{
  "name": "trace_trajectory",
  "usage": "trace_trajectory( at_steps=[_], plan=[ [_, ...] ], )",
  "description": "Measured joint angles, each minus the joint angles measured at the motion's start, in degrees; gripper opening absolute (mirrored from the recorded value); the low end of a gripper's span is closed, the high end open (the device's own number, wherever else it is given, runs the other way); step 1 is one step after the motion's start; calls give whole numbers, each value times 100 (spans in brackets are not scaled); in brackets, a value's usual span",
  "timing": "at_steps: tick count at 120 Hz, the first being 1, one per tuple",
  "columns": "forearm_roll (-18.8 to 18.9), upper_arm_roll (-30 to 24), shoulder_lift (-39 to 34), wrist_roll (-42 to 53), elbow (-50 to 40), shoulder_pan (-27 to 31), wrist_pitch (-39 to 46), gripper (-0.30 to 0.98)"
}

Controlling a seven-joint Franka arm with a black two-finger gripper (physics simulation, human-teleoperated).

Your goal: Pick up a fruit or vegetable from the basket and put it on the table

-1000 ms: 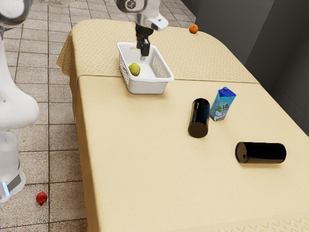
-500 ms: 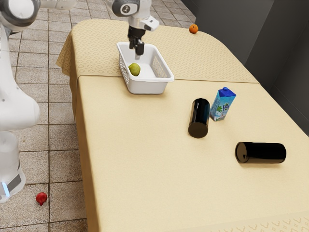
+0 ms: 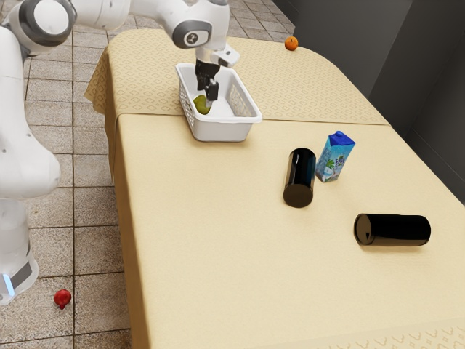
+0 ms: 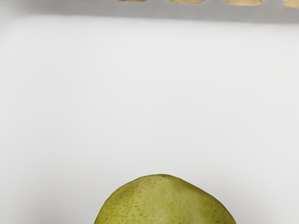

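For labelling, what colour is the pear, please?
The pear is speckled yellowish green, clearest in the wrist view.

the pear point(image 3: 201, 104) is in the basket point(image 3: 224, 131) on the table point(image 3: 218, 233), the carton point(image 3: 334, 158) beside a cylinder point(image 3: 299, 178)

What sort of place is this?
Perhaps a dining room or kitchen, made in simulation: there's a long cloth-covered table, a drink carton standing on it, and a tiled floor.
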Motion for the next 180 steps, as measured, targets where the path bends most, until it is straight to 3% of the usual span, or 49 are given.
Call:
trace_trajectory(
  at_steps=[66,110,137,147,154,167,180],
  plan=[
    [4,316,-117,12,13,-144,-130,66],
    [29,330,-122,-2,13,-181,-118,43],
    [78,-397,-47,-14,590,-365,-328,37],
    [94,-939,-23,-20,1411,-802,-410,37],
    [107,-854,33,-23,2099,-1528,-422,39],
    [33,493,33,-23,2982,-3315,-223,41],
    [-319,1987,-94,-25,3144,-4326,272,38]
  ],
)
